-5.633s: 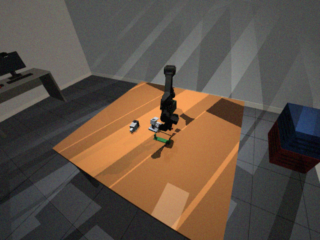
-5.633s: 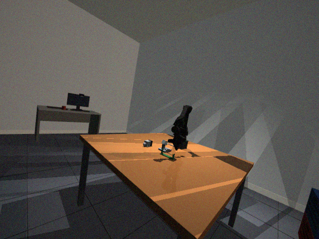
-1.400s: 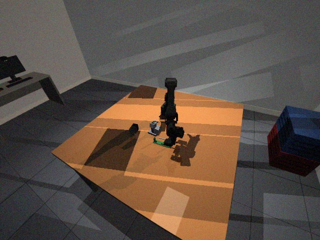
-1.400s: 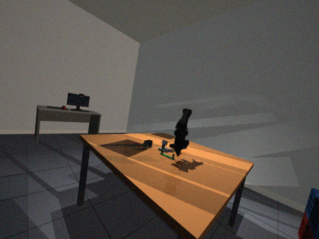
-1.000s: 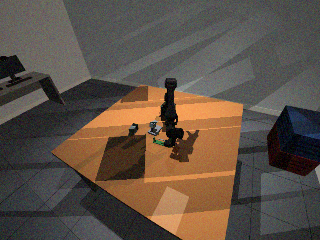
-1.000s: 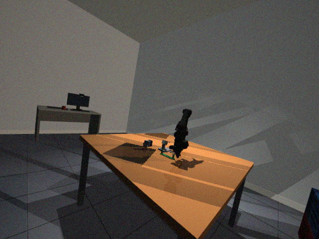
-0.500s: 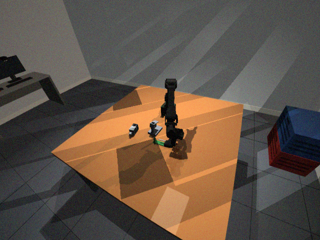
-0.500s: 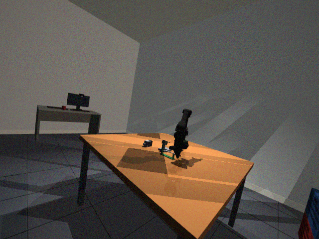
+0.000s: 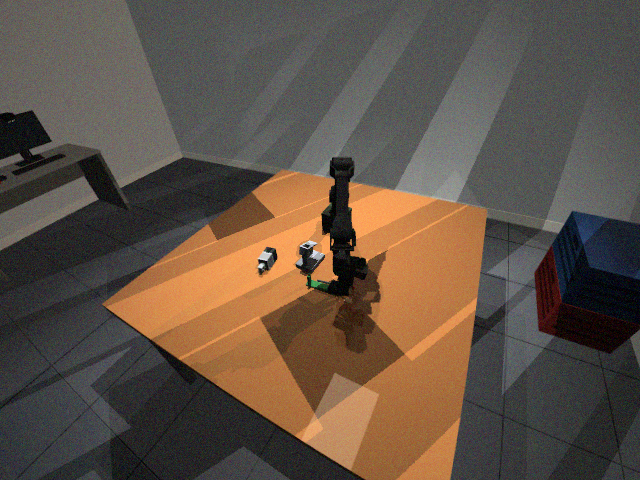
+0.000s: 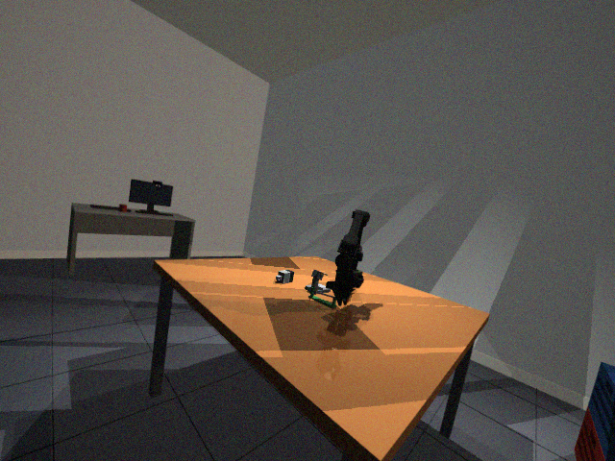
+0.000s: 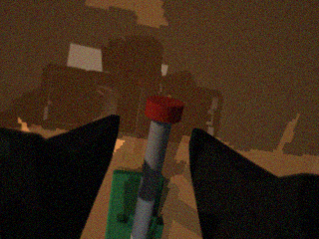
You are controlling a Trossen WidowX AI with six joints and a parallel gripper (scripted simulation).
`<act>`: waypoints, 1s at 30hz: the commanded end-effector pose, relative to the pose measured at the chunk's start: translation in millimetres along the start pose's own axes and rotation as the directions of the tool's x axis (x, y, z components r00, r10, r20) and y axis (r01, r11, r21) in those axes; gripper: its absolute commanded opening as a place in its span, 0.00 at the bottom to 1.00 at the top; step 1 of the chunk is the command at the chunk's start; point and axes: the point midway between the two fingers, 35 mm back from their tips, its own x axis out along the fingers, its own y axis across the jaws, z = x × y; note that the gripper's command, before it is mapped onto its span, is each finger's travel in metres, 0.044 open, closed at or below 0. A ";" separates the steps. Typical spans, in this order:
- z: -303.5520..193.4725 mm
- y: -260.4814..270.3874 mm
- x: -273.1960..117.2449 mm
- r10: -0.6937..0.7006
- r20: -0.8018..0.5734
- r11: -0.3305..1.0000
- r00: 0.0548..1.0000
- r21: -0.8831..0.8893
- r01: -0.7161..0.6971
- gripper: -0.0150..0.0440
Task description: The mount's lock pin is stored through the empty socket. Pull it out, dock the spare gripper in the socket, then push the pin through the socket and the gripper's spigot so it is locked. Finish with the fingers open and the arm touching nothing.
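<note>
My gripper (image 9: 342, 293) (image 10: 341, 303) (image 11: 155, 130) is open, low over the table. The lock pin, a grey rod (image 11: 158, 141) with a red head (image 11: 163, 111), lies between the parted fingers, with a gap on each side. It runs above a green holder (image 9: 316, 283) (image 10: 323, 300) (image 11: 116, 199); whether it rests in it is hard to tell. The grey mount (image 9: 308, 250) (image 10: 315, 281) stands just behind the holder, and no pin shows in its socket. The white and black spare gripper (image 9: 266, 258) (image 10: 284, 276) lies on the table left of the mount.
The orange table (image 9: 206, 289) (image 10: 422, 317) bears the arm, which rises to the right of the mount. Off the table are a desk with a monitor (image 9: 23, 133) (image 10: 150, 192) and a blue and red crate stack (image 9: 584, 289).
</note>
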 end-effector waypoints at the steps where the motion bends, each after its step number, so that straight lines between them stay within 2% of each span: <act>1: 0.0 0.0 -0.1 0.000 0.000 1.000 1.000 0.000 0.000 0.59; 30: 10.3 -0.9 -62.5 0.035 -0.016 0.999 0.999 0.014 -0.034 0.59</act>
